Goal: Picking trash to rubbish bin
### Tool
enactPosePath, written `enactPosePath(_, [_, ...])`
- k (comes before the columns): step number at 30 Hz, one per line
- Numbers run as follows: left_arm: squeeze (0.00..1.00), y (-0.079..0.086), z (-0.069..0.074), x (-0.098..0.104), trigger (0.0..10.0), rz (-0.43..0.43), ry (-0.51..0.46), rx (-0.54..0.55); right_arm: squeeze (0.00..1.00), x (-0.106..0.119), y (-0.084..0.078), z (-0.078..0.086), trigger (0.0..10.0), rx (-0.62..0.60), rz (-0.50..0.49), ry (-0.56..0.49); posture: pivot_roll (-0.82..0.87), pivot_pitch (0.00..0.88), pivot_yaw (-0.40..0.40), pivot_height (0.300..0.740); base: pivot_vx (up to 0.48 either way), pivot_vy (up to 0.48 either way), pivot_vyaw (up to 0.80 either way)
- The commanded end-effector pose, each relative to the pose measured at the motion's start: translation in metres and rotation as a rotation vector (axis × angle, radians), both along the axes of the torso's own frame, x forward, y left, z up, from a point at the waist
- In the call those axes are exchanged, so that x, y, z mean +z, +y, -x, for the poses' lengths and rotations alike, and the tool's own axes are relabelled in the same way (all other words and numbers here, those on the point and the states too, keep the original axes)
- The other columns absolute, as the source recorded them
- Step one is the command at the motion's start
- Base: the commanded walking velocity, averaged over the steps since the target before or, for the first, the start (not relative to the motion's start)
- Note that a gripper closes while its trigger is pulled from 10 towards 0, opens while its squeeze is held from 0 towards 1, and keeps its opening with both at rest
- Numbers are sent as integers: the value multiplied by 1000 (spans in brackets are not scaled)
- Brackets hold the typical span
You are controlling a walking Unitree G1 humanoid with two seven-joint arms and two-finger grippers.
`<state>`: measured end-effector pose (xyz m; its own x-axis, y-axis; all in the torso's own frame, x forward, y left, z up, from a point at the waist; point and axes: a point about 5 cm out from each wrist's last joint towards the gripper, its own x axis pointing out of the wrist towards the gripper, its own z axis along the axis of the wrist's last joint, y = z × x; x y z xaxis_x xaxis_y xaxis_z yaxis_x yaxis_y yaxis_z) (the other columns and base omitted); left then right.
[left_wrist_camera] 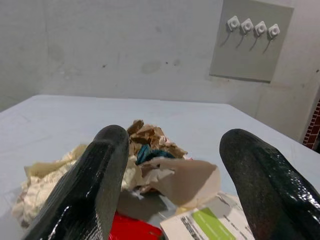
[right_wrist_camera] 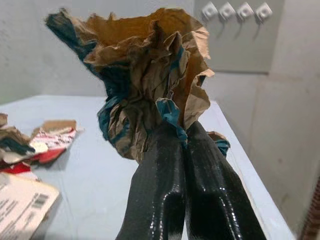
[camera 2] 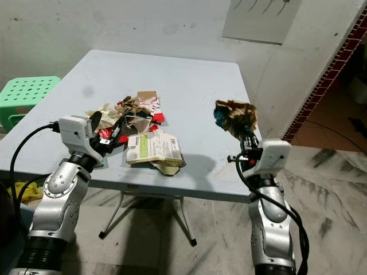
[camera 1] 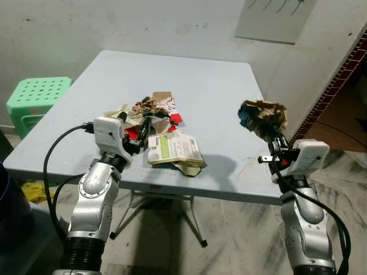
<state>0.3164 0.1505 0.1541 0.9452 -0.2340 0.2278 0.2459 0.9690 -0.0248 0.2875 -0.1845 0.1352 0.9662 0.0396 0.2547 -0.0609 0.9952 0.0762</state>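
From the head views we see our right gripper [camera 1: 274, 137] lifting a crumpled brown and teal paper wad [camera 1: 262, 116] upright above the pale blue square table [camera 1: 218, 97]. Our left gripper [camera 1: 140, 133], fingers spread, reaches the mixed paper litter pile [camera 1: 160, 132]. Our right wrist view shows fingers [right_wrist_camera: 165, 175] clenched on the wad's stem; our left wrist view shows wall hooks [left_wrist_camera: 250, 27].

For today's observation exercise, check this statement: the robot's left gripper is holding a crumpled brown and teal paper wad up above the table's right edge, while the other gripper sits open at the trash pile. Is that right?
Not quite: the wad is held by the right gripper, not the left. The right wrist view shows its fingers shut on the crumpled brown and teal paper wad, raised above the table by its right edge. The left gripper sits open at the trash pile.
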Motion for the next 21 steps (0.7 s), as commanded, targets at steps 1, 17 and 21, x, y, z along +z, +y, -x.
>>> enactPosePath(1, [0,0,0,-5,10000,-11,9,14,0,2,-1,1,10000,-17,10,-5,16,0,-59,740,0,0,0])
enactPosePath(17, [0,6,-2,-18,10000,-1,60,56,0,-13,0,14,10000,-73,28,53,-7,0,-39,740,0,0,0])
enactPosePath(21, [0,10,-4,-18,10000,2,56,70,0,-12,-2,13,10000,-91,35,59,-8,0,-35,740,0,0,0])
